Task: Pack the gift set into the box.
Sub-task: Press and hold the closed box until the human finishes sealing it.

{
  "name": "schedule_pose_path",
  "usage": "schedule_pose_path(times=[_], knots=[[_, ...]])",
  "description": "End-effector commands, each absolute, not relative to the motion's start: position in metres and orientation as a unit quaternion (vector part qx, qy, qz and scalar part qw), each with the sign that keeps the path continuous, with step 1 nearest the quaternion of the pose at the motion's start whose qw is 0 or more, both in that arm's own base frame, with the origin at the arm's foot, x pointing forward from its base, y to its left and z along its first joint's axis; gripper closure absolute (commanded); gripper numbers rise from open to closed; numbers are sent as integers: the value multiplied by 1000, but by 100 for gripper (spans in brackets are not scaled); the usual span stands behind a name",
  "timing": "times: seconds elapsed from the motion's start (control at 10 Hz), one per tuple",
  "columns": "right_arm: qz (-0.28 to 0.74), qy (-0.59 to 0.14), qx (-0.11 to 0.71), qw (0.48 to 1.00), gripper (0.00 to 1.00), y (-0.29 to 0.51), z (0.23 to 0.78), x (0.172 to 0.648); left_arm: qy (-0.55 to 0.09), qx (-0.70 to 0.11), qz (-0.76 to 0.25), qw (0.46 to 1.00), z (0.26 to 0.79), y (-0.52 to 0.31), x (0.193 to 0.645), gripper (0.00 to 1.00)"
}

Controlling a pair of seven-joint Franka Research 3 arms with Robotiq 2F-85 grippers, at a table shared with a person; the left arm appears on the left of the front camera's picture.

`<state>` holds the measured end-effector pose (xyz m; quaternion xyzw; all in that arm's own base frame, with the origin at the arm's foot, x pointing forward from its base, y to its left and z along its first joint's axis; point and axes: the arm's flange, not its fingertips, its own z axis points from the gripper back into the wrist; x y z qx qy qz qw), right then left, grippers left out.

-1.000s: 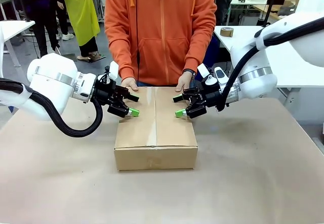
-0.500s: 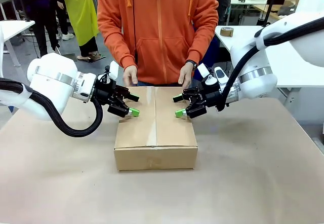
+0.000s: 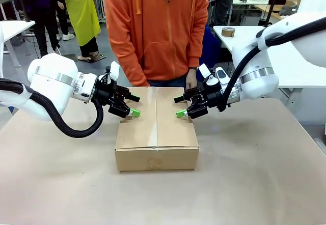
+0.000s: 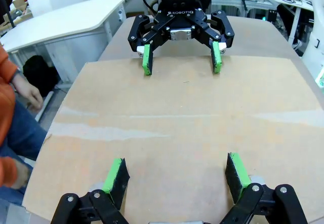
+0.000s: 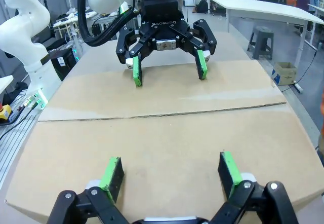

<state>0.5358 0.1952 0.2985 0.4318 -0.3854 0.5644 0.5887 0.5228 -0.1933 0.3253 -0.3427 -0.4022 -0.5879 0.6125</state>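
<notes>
- Item, the box (image 3: 157, 128): brown corrugated carton lying on the table (image 3: 254, 184) between the two arms; top flaps folded shut, centre seam running from the robot's side toward the person; long axis, as far as the front view is showing, lying along that same seam.
- Item, the gift set: nothing of it is showing; with the flaps down, it cannot be told from these views whether it is lying inside the box.
- Item, left gripper (image 3: 132, 106): hovering at the box's left top edge, toward the far end; fingers pointing inward across the lid; green pads (image 4: 115, 175) standing well apart, clamping nothing; whether they are touching the cardboard cannot be told.
- Item, right gripper (image 3: 180, 107): mirroring it at the right top edge; pads (image 5: 229, 167) likewise spread and empty; each wrist view is facing the opposite gripper across the lid.
- Relation governing the coming move: the box is lying directly ahead of and beneath both sets of fingers, the seam crossing midway between them; neither arm is nearer than the other, judging by the symmetry.
- Item, the person (image 3: 155, 31): standing at the far side in an orange hoodie; one hand (image 3: 191, 79) hanging just behind the box's far edge, apart from the lid.
- Judgement: packing is appearing close to done; pressing or sealing the flaps is likely remaining.
</notes>
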Motion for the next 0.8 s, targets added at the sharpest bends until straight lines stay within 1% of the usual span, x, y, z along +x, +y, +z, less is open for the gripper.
schedule_pose_path(times=[0.0, 0.7], knots=[[568, -382, 430, 588, 0, 196, 298, 537, -403, -340, -592, 609, 323, -193, 521, 0], [568, -382, 430, 588, 0, 196, 298, 537, -403, -340, -592, 609, 323, -193, 521, 0]])
